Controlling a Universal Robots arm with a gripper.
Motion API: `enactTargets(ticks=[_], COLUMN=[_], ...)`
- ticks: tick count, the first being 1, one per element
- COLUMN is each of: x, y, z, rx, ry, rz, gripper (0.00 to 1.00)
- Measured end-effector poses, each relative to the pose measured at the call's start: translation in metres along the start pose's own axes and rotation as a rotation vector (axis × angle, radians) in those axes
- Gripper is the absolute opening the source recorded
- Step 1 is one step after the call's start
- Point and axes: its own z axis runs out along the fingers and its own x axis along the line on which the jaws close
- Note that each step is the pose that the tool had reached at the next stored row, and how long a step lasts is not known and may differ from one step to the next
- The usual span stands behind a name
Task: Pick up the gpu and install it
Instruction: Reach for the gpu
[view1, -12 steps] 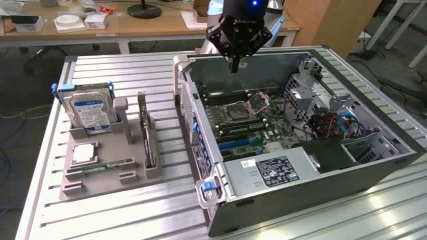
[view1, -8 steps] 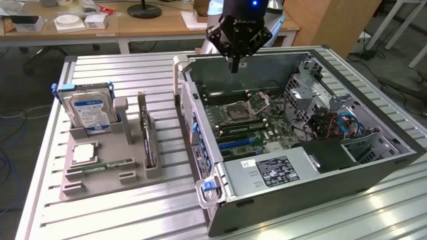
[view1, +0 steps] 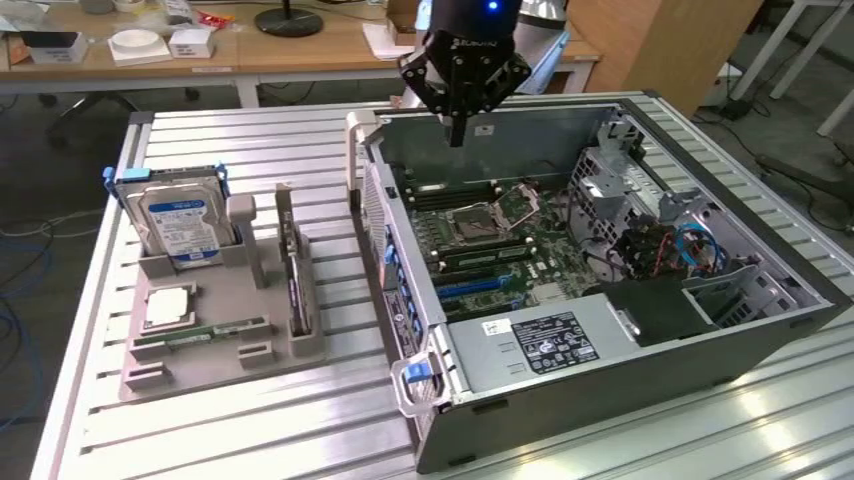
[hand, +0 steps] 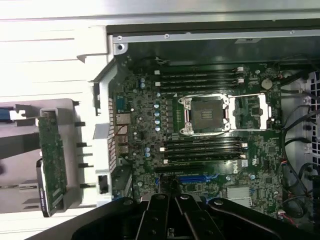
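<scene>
The gpu (view1: 296, 272) stands on edge in a slot of the grey holder (view1: 227, 350), at the exterior view's left of the open computer case (view1: 641, 340). It appears as a thin card with a green board face, gpu (hand: 51, 160), in the wrist view. My gripper (view1: 458, 138) hangs over the inside of the case, fingers shut with nothing between them. In the wrist view my gripper (hand: 173, 199) looks down on the motherboard (hand: 140, 120), near the blue slot (hand: 200, 177).
The holder also carries a silver hard drive with a blue-white label (view1: 180, 222), a processor chip (view1: 171, 305) and a slim green memory stick (view1: 200, 333). Cables and a drive cage (view1: 667, 240) fill the case's right side. A wooden desk (view1: 267, 50) stands behind.
</scene>
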Motion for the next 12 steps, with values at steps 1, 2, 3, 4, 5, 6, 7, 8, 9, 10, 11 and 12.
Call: enactTargets(ticks=[1,2,3,4,5,6,7,8,9,10,11,12], x=[0.004,0.008,0.012,0.016,0.02,0.025,0.029,0.034,0.038,0.043,0.047,0.052], y=[-0.0003,-0.0006,-0.0009,-0.0012,-0.0015,-0.0018,-0.0022,-0.0025,-0.0028,-0.0032,-0.0035,-0.0039], z=[-0.0001,-0.0002,-0.0003,-0.0004,-0.0005,-0.0006,-0.0008,-0.0009,-0.001,-0.0011,-0.0012,-0.0014], rx=[0.0,-0.0001,-0.0001,0.0,-0.0001,-0.0001,0.0,0.0001,-0.0001,0.0,-0.0001,0.0], ry=[0.0,0.0,-0.0001,0.0,0.0,0.0,0.0,0.0001,0.0,0.0,-0.0001,0.0], rz=[0.0,0.0,0.0,0.0,0.0,0.0,0.0,0.0,0.0,0.0,0.0,0.0], gripper=[0.1,0.1,0.1,0.1,0.1,0.1,0.1,0.1,0.1,0.1,0.1,0.1])
